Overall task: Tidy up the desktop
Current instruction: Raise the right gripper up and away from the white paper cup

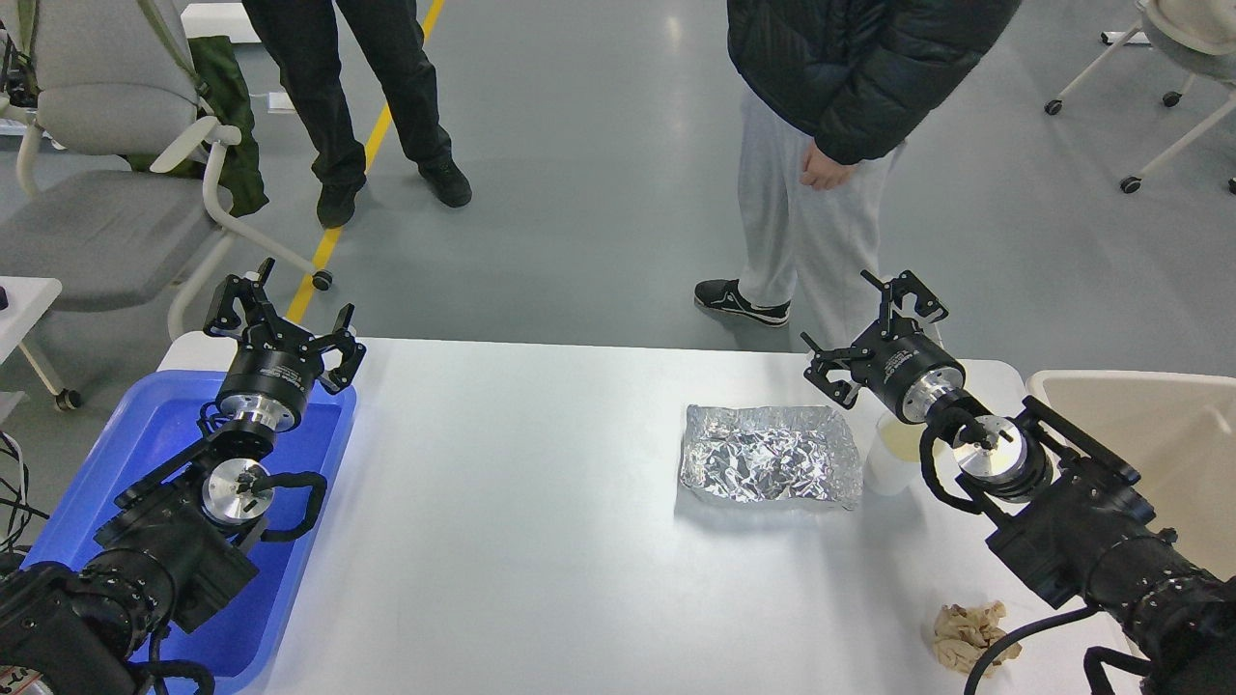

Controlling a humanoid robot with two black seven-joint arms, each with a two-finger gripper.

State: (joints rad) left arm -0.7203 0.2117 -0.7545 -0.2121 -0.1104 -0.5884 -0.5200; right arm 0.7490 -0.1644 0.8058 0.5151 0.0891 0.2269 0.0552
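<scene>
The white desktop fills the lower middle of the head view. On it lie a crinkled silver foil tray, a pale plastic cup just right of the foil, and a crumpled brown paper wad near the front right. My left gripper hovers over the far end of the blue tray, fingers spread, holding nothing. My right gripper hangs above the desktop's far right edge, behind the cup, fingers spread and empty.
A blue plastic tray lies at the desktop's left end under my left arm. A beige bin stands at the right. Two people stand beyond the far edge, one close to my right gripper. A grey chair is at the far left.
</scene>
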